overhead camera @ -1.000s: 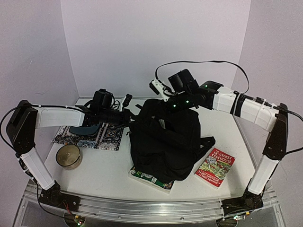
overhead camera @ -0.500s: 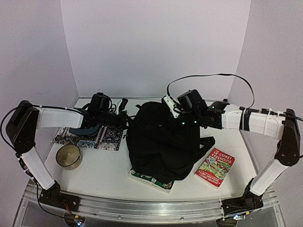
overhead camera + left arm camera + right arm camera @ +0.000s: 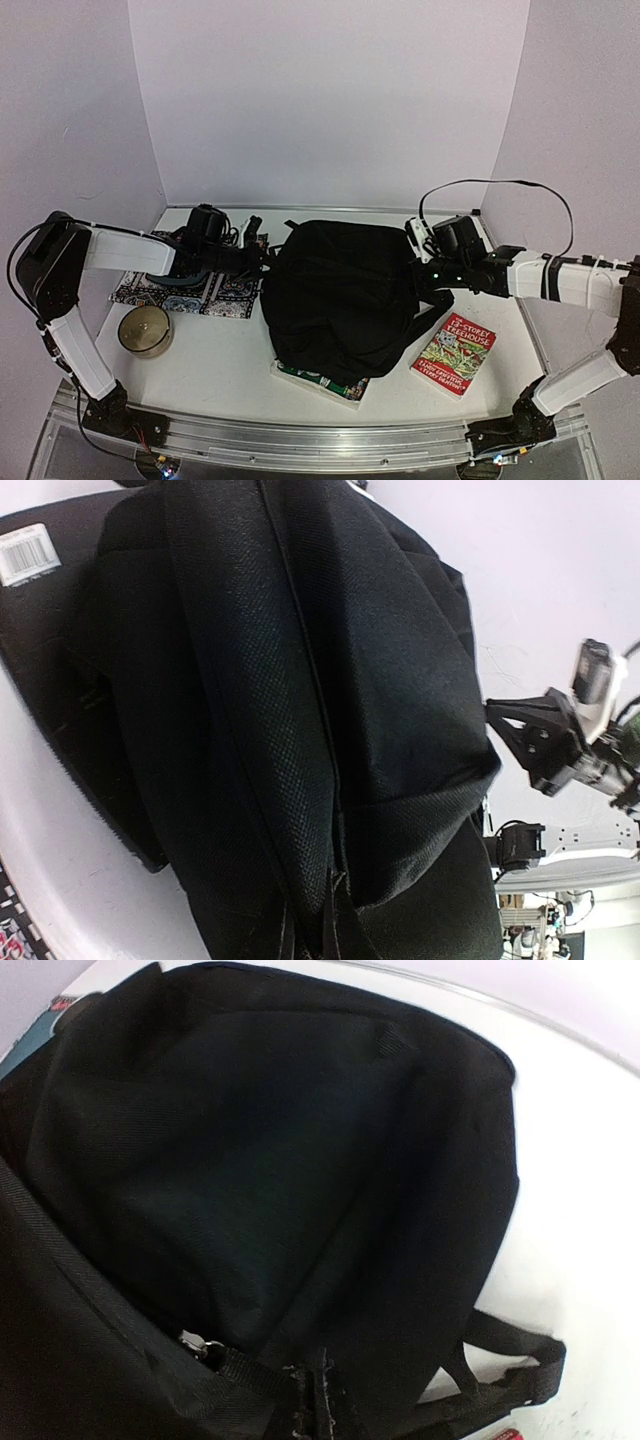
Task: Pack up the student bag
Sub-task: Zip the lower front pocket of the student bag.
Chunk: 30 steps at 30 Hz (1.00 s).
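Top external view gives me the student bag (image 3: 345,300) in the middle of the surface (image 3: 220,350). It lies slumped, partly over a green book (image 3: 318,378), and a red book (image 3: 455,353) is just beside its right corner. The left hand (image 3: 262,258) is at the bag's left edge and the right hand (image 3: 424,278) is at its right edge.

In both wrist views the fingertips show against black cloth, and the cloth gathers into a tight fold just where they meet. From this I judge that each hand is clenched on the bag's fabric.

My worry is the grip: it is only a thin pinch of soft cloth. If the arms pull apart or lift unevenly, one side can slip free and the bag collapses. The bag also rests on the green book, so any drag toward the near edge may carry that book along. I see no open mouth yet, so nothing can go in.
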### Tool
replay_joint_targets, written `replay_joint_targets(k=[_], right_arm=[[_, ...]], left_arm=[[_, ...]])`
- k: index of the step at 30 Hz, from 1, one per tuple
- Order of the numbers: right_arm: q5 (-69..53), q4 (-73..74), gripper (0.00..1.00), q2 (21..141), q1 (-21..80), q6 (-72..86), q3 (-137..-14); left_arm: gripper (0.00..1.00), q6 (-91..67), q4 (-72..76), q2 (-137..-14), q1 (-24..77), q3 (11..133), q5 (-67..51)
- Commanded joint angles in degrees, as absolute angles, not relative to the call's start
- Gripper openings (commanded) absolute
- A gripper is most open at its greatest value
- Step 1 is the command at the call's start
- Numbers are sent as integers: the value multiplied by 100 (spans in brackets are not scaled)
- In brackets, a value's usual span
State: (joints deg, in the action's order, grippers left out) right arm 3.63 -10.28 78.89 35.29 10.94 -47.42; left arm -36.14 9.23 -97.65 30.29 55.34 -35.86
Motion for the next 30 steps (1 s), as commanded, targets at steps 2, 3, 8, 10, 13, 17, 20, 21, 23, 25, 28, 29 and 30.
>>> replay_joint_targets(k=[2, 3, 8, 10, 13, 17, 20, 21, 23, 25, 28, 29, 30], right_arm=[[657, -1151, 0, 7676, 3047, 1576, -4241], [580, -1194, 0, 7707, 3048, 1581, -4246], [134, -1361, 0, 7917, 3045, 1480, -4522], [71, -1366, 0, 8000, 3045, 1375, -4787], [109, -1348, 0, 8187, 3036, 1204, -5310], [223, -1193, 0, 8668, 2968, 876, -6221], [388, -1029, 0, 9197, 2879, 649, -6920], [423, -996, 0, 9344, 2845, 573, -7104], [469, -906, 0, 9605, 2801, 425, -7478], [360, -693, 7, 9787, 2797, 301, -7862], [71, -338, 34, 9775, 2831, 264, -8104], [41, -284, 41, 9659, 2887, 271, -8056], [-41, -238, 46, 9540, 2975, 272, -7976]], left_arm=[[0, -3690, 1236, -9906, 2733, 5410, -3275], [0, -3696, 1243, -9935, 2735, 5412, -3301], [0, -3660, 1297, -9879, 2759, 5414, -3517], [0, -3637, 1305, -9786, 2793, 5454, -3592], [0, -3635, 1301, -9677, 2923, 5581, -3775], [0, -3744, 1305, -9615, 3227, 5835, -3911], [0, -3841, 1320, -9589, 3410, 6074, -3884], [0, -3898, 1330, -9581, 3466, 6160, -3848], [0, -4033, 1353, -9590, 3575, 6329, -3712], [0, -4169, 1391, -9649, 3703, 6519, -3531], [5, -4323, 1456, -9853, 3906, 6692, -3255], [6, -4391, 1488, -9932, 3939, 6733, -3204], [6, -4493, 1546, -10017, 3965, 6741, -3147]])
